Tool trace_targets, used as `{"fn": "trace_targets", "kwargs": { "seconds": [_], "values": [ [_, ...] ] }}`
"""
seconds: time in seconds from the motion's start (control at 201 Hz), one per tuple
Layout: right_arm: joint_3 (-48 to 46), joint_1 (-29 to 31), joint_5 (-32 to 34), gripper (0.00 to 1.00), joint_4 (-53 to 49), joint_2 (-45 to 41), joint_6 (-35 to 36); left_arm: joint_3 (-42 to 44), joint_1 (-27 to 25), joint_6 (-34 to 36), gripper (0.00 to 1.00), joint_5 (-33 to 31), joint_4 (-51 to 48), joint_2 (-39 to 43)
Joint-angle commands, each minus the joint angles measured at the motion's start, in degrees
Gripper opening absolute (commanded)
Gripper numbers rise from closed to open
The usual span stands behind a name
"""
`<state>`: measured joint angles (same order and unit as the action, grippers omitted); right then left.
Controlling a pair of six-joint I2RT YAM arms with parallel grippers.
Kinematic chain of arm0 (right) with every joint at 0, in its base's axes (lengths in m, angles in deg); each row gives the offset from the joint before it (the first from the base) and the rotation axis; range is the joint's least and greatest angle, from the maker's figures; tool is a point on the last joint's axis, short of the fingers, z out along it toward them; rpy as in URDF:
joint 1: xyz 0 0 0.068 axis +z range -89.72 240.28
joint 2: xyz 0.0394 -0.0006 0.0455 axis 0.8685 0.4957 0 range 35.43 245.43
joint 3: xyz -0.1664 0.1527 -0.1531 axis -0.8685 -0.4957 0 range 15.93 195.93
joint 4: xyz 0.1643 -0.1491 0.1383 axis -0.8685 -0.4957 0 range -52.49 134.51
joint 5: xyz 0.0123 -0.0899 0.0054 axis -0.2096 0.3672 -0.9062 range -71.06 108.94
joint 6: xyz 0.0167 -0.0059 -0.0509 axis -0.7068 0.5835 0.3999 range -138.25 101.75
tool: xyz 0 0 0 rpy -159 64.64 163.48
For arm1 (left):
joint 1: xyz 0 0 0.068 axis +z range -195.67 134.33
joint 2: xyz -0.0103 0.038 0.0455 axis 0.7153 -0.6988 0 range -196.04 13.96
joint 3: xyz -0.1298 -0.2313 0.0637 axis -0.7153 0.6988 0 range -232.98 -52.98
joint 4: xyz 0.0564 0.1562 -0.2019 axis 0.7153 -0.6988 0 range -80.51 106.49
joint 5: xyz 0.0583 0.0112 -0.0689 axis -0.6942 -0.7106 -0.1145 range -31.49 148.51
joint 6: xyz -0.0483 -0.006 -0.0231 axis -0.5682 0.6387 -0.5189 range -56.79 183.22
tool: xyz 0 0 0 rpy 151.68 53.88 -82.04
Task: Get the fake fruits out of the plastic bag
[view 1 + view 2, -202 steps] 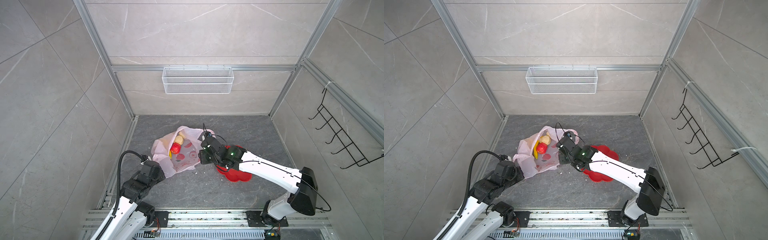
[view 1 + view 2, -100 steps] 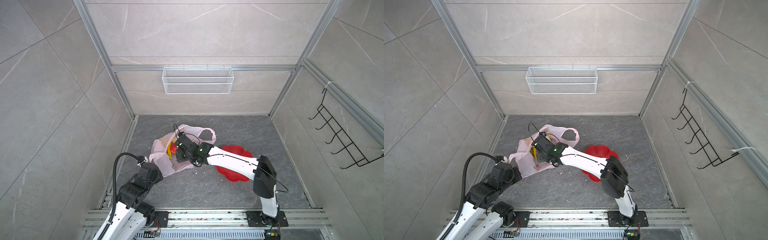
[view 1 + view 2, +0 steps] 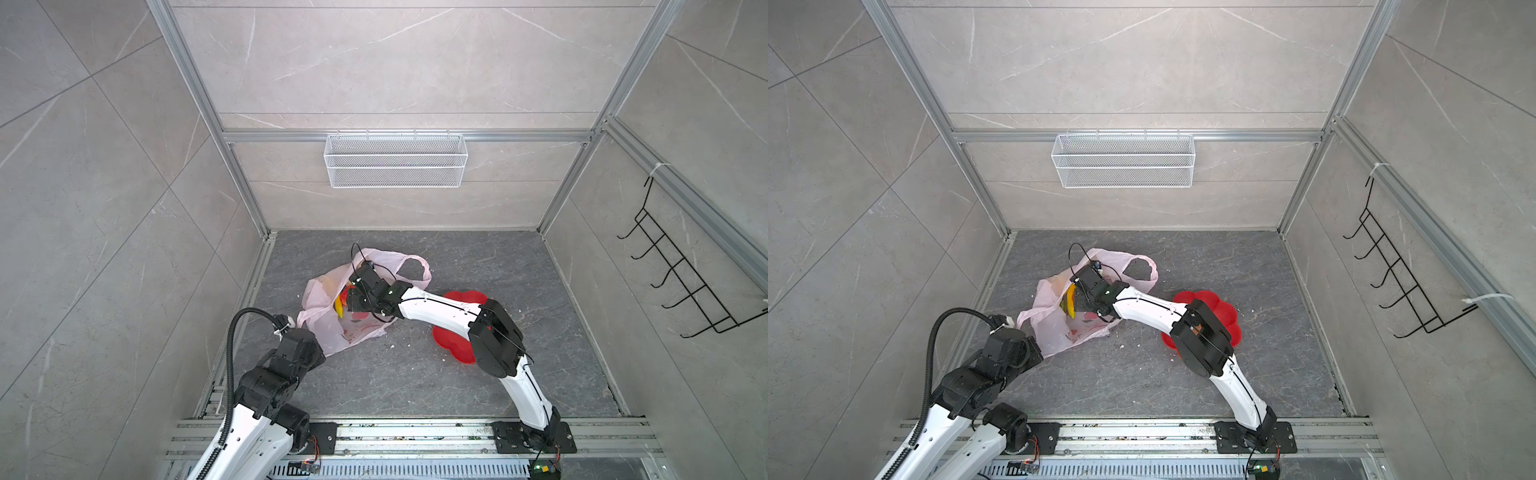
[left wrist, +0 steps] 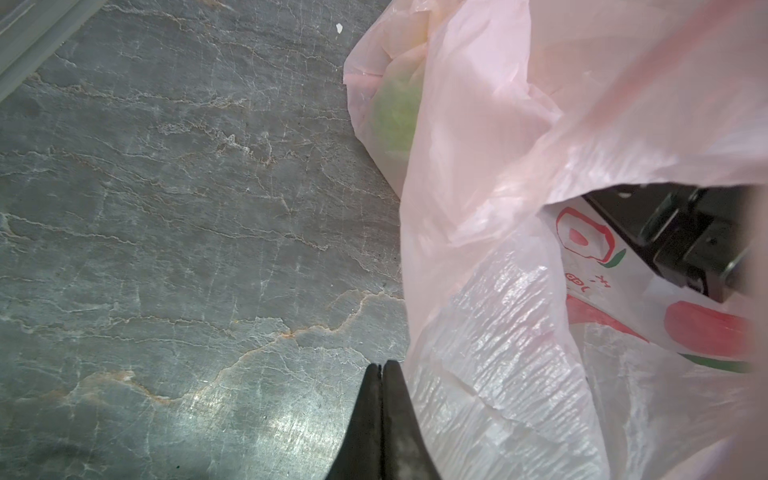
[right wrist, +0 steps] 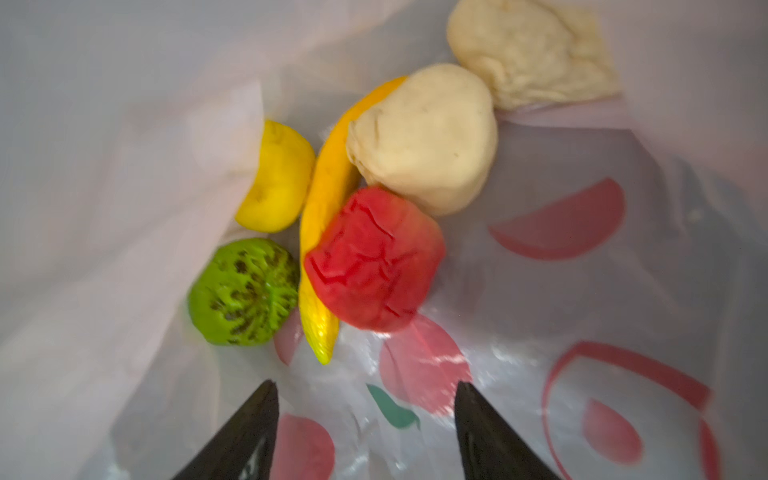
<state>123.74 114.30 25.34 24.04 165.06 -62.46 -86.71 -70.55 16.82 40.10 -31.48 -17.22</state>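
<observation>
The pale-pink plastic bag [image 3: 328, 332] lies on the grey floor left of centre, its mouth facing right, in both top views. My right gripper [image 5: 365, 390] is open inside the bag with nothing between its fingers. Just ahead of it lie the fake fruits: a small red fruit [image 5: 374, 257], a long banana [image 5: 328, 199], a bumpy green ball [image 5: 243, 291], a yellow lumpy fruit [image 5: 276, 176] and two beige pieces [image 5: 424, 137] [image 5: 528, 50]. My left gripper [image 4: 382, 368] is shut beside the bag's near corner [image 4: 498, 311]; nothing shows between its tips.
A red flower-shaped dish [image 3: 451, 338] sits on the floor to the right of the bag, partly under my right arm. A white wire mesh basket [image 3: 395, 160] hangs on the back wall. A black hook rack [image 3: 685, 291] is on the right wall.
My right arm swung left from beside the dish, and its gripper went into the bag's mouth and opened wider. The left arm stayed near the bag's corner.
</observation>
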Motion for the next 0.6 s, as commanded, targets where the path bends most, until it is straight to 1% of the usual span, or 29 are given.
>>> {"fn": "trace_targets", "kwargs": {
  "seconds": [0.0,0.174,0.393,0.592],
  "values": [
    [3.8,-0.3,-1.4,0.72,2.3,3.7,-4.6,0.7,-0.2,-0.9,0.0,-0.3,0.7,1.0],
    [11.1,-0.6,-0.2,0.73,-3.0,8.3,-7.1,0.8,-0.3,0.3,0.0,-0.3,1.5,1.4],
    [14.0,-0.6,4.0,0.77,-8.2,8.8,-8.7,0.9,-0.3,1.1,0.0,0.2,2.5,1.5],
    [17.9,-0.6,4.2,0.79,-12.0,11.1,-9.6,1.6,-0.3,1.0,0.0,0.7,2.8,2.3]
  ]
}}
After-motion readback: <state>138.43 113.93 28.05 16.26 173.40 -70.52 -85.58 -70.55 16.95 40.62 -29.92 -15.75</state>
